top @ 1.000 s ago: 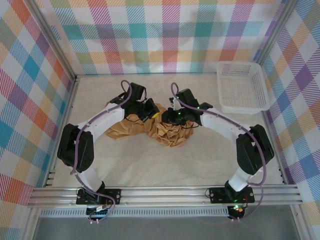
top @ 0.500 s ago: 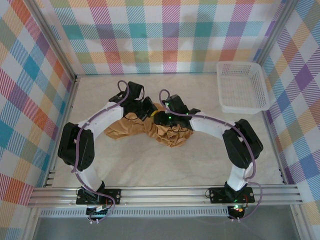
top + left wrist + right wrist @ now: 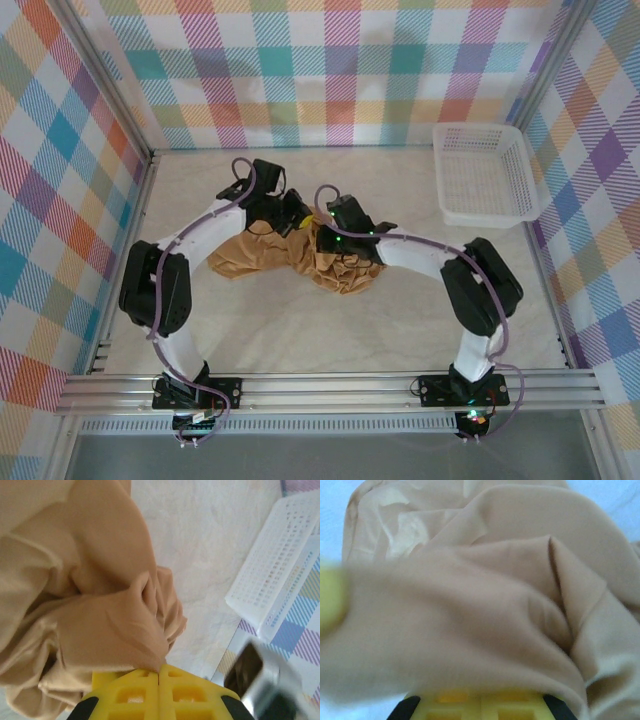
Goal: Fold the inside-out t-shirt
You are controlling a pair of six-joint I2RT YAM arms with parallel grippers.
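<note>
The inside-out t-shirt (image 3: 250, 262) is a tan crumpled heap in the middle of the table. Both grippers meet over its far middle part. My left gripper (image 3: 300, 216) is shut, and in the left wrist view its yellow fingertips (image 3: 159, 671) pinch a bunched fold of the t-shirt (image 3: 100, 580). My right gripper (image 3: 319, 226) sits right beside it on the right. In the right wrist view its yellow fingers (image 3: 481, 697) are closed together, with the t-shirt's cloth (image 3: 495, 580) draped over and coming out of the tips. No tags or patch show.
A white mesh basket (image 3: 480, 128) stands at the back right corner, also seen in the left wrist view as the basket (image 3: 280, 570). Checked walls and metal rails surround the table. Bare tabletop lies in front of the shirt and to its right.
My right arm has swung left, up against the left gripper, and its jaws have opened a little and shut again on the cloth. The left gripper has kept its grip and edged back.
</note>
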